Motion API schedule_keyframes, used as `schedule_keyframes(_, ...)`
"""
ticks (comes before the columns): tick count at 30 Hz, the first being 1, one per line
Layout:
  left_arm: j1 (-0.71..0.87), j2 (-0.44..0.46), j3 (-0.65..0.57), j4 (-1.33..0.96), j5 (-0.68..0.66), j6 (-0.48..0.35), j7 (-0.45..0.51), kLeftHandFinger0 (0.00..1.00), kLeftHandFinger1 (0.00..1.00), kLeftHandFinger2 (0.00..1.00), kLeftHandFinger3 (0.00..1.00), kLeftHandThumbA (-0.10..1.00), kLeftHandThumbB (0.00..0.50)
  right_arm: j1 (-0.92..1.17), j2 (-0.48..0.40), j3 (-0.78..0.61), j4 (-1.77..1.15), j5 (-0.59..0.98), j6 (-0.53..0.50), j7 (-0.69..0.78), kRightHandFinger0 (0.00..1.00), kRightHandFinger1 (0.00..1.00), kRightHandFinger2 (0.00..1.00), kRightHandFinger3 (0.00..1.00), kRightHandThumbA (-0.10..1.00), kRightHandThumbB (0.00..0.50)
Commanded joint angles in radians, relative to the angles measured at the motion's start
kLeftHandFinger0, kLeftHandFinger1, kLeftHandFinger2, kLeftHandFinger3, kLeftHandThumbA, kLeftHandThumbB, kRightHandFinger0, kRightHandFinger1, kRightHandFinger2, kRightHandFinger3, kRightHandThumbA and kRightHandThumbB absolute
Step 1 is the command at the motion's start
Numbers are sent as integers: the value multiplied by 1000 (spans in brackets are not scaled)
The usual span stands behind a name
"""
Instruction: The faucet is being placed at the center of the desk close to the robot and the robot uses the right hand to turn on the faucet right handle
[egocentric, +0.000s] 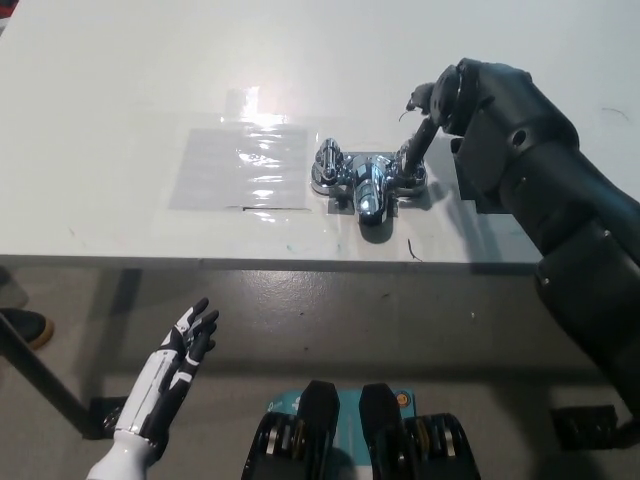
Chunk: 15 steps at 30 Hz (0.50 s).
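Head view, faucet (368, 184) near desk (150, 236) edge, right robot hand (441, 101) on handle (409, 166)

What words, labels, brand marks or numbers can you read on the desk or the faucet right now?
No text can be read anywhere.
Faucet: bare chrome and reflections, no brand mark visible.
Clear taped sheet on the desk: glare only, no print.
Dark patch on the desk: plain, no lettering.
Right robot hand: black, no marking shows.
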Motion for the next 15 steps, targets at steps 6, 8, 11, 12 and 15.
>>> schedule_keyframes(6,-25,20,7,-34,2,-38,-14,1000,1000,1000,1000,906,187,-36,7,27,-1,-49,4,-81,1000,1000,1000,1000,1000,271)
schedule_keyframes(8,-27,22,8,-33,-2,-35,-16,1000,1000,1000,1000,908,195,-40,4,31,4,-51,8,-61,1000,1000,1000,1000,1000,286)
schedule_keyframes(11,-28,21,11,-32,-6,-34,-14,1000,1000,1000,1000,901,204,-45,-2,49,7,-63,12,-33,1000,1000,1000,1000,1000,315)
schedule_keyframes(12,-28,23,10,-32,-2,-39,-14,1000,1000,1000,1000,905,195,-48,-6,61,12,-71,10,-11,1000,1000,1000,1000,1000,332)
schedule_keyframes(15,-28,21,12,-33,-8,-33,-14,1000,1000,1000,1000,905,207,-61,-14,79,20,-81,10,54,1000,1000,1000,1000,1000,345)
